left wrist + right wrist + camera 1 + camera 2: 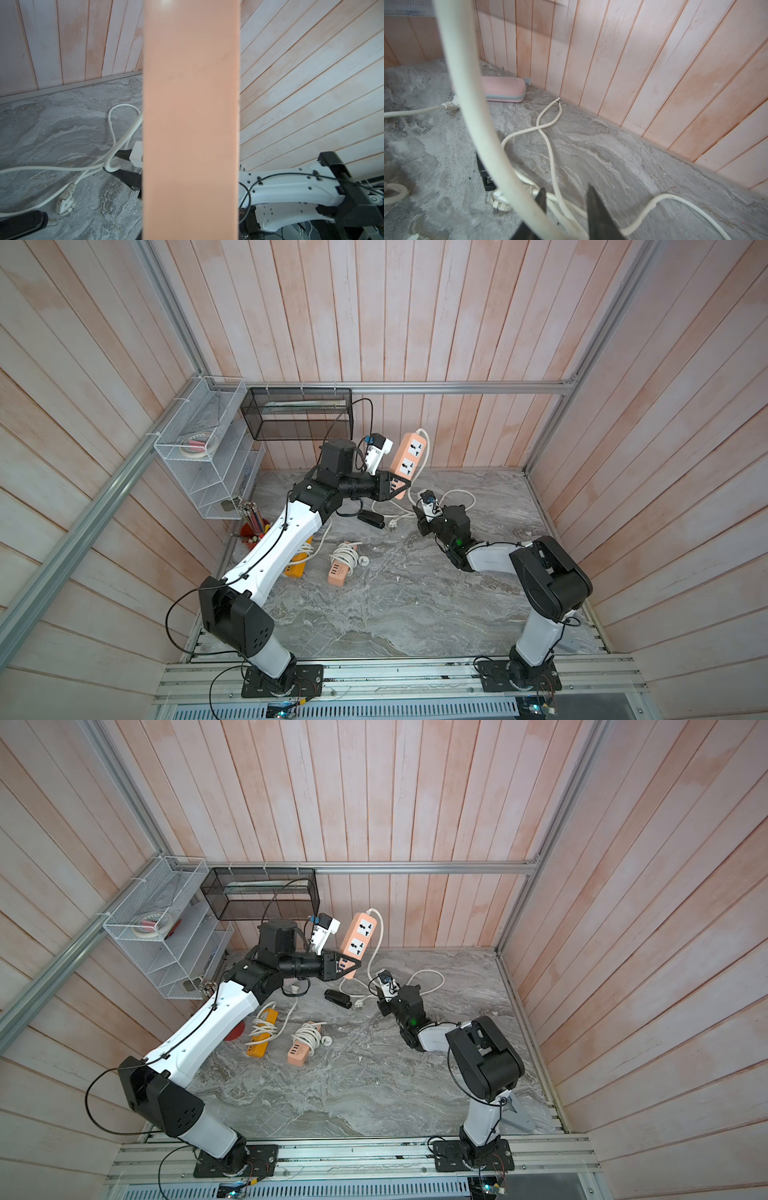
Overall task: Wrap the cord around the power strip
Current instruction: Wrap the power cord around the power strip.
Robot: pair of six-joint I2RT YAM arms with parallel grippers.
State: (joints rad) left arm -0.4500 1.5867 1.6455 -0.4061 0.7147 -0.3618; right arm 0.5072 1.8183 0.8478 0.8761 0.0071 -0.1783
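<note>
Peach power strip (191, 124) sits clamped in your left fingers (404, 487); right fingers (126, 178) straddle its cord (467, 93), grip unclear: secure it, then wind.

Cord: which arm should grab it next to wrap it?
Probably right. The right gripper sits at the cord, jaws either side of it. The left gripper is busy holding the strip up.

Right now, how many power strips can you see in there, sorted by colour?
Peach: 2, the raised peach power strip and the cord-wrapped peach power strip lying flat.
Yellow: 1, the yellow power strip, also cord-wrapped.
Total: 3
</note>
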